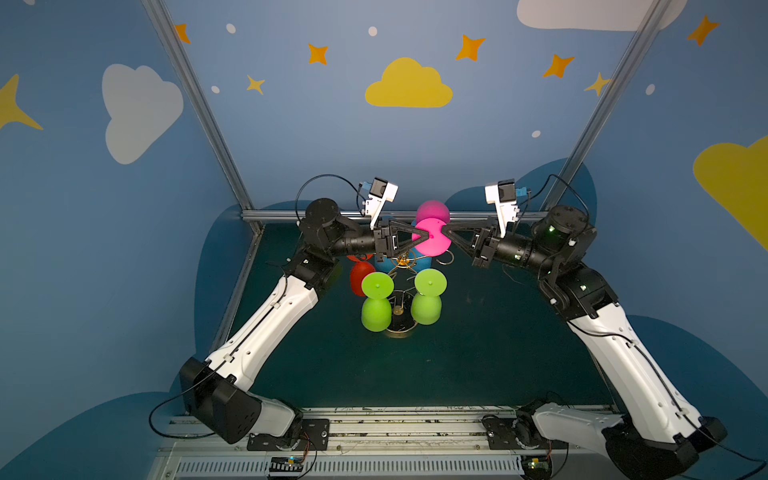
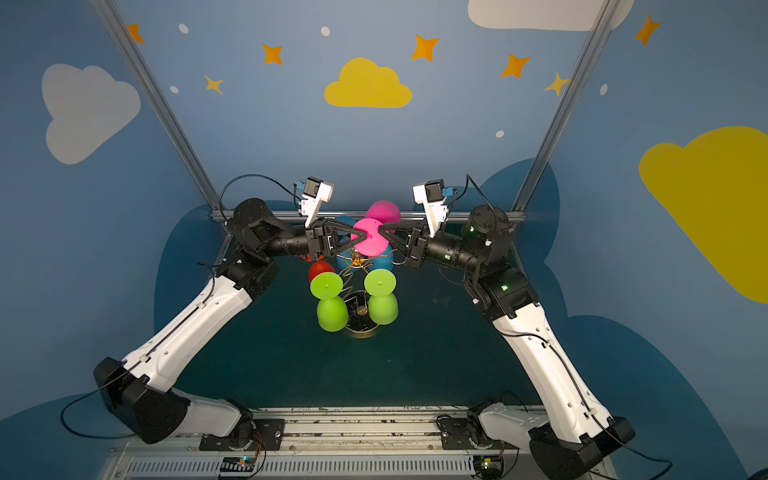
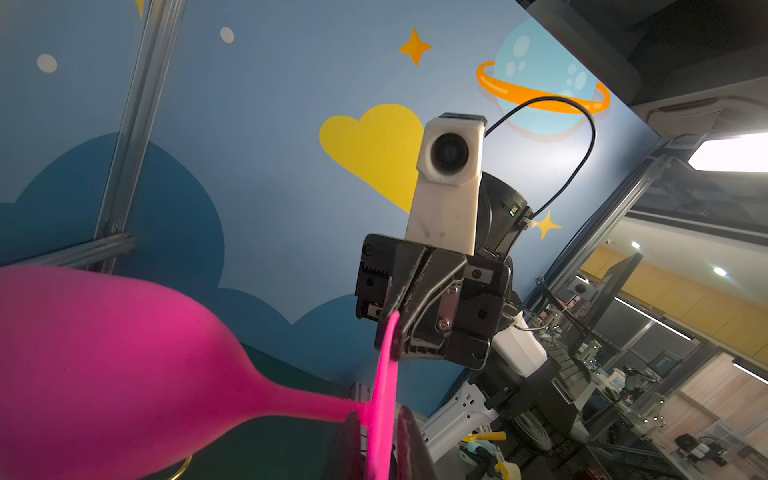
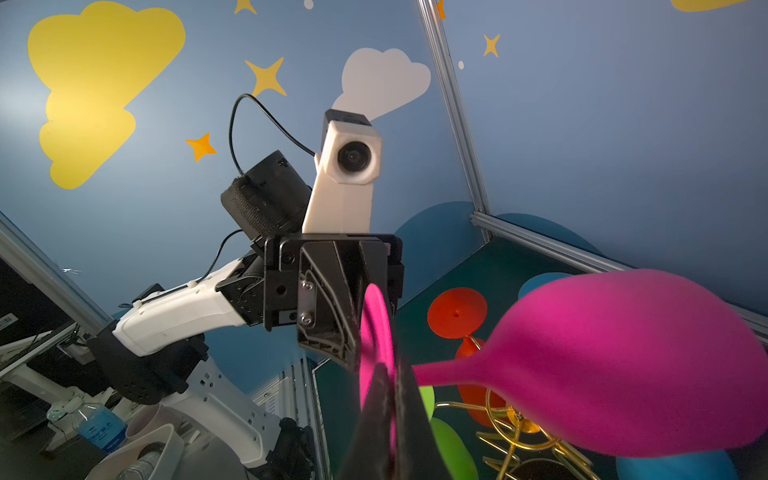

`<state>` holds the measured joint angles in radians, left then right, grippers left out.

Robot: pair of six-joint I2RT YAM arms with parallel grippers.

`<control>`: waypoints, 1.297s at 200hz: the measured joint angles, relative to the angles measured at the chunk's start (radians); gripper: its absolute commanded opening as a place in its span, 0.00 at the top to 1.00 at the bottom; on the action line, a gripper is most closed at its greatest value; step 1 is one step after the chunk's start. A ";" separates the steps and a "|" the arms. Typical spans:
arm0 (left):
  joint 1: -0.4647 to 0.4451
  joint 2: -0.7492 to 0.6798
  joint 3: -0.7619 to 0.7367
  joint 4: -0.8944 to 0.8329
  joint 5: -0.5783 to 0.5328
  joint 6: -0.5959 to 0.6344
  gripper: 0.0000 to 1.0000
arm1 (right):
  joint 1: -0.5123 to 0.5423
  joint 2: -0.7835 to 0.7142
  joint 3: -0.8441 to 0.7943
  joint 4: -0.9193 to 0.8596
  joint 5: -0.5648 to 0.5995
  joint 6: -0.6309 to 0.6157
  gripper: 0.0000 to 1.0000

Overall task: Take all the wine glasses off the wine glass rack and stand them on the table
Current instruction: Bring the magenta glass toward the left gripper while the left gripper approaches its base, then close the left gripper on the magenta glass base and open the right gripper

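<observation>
Hovering over the wine glass rack [image 1: 401, 262], Jo! The pink wine glass [image 1: 434, 245] is up at one o'clock of the gold hub. It lies on its side, foot disc toward six, bowl toward twelve.

Seeing it, Sam. Who has hold of it?

Both arms, Jo! The left gripper [image 1: 424, 237] reaches in from nine o'clock, pinched down on the rim of the foot disc. The left wrist view shows that pink edge sandwiched between its fingers [image 3: 415, 453]. The right gripper [image 1: 446, 232] comes in from three o'clock, clamped tight on the opposite rim.

Is the stem clear of the wire, Sam?

From the right wrist view the stem runs above the gold loops. Whether anything touches down there, I can't tell.

And what hangs on the rack?

One green glass [image 1: 376, 309] hangs upside down at seven o'clock of the hub, and a second green glass [image 1: 427, 305] at five. A red glass [image 1: 360, 279] sits at nine, and a blue glass [image 1: 423, 262] peeks out just under the pink foot. The rack's round dark base stands on the dark green table [image 1: 498, 353].
</observation>
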<state>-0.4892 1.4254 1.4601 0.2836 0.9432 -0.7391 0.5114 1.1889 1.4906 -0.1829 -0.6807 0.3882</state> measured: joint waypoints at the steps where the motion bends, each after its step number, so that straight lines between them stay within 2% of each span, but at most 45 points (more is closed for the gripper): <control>1: 0.000 0.000 0.000 0.002 0.000 -0.004 0.93 | 0.000 0.000 0.000 0.000 0.001 0.000 1.00; 10: 0.000 0.000 0.000 0.005 -0.002 -0.014 0.97 | 0.001 0.000 0.000 0.000 0.003 0.000 1.00; 30: 0.000 0.000 -0.002 0.009 -0.014 -0.037 0.97 | 0.003 -0.006 0.000 -0.006 0.024 -0.004 0.83; 55: 0.001 0.002 0.001 0.011 -0.035 -0.096 0.97 | 0.003 -0.039 -0.006 -0.032 0.064 -0.031 0.55; 104: 0.018 0.020 0.032 0.043 -0.061 -0.219 0.97 | 0.003 -0.200 -0.097 -0.067 0.210 -0.171 0.22; 132: 0.024 0.020 0.036 0.065 -0.064 -0.275 0.97 | 0.003 -0.263 -0.203 -0.024 0.306 -0.288 0.14; 166: 0.027 0.020 0.043 0.070 -0.070 -0.312 0.97 | 0.003 -0.245 -0.329 0.106 0.360 -0.425 0.10; 209: 0.029 0.020 0.045 0.074 -0.072 -0.348 0.97 | 0.003 -0.163 -0.375 0.245 0.343 -0.565 0.10; 259: 0.033 0.020 0.045 0.081 -0.074 -0.384 0.97 | 0.007 -0.095 -0.362 0.366 0.301 -0.651 0.10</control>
<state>-0.4561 1.4456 1.5055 0.3645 0.8692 -1.1233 0.5182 1.0943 1.1286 0.1833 -0.3794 -0.2626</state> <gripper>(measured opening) 0.051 0.904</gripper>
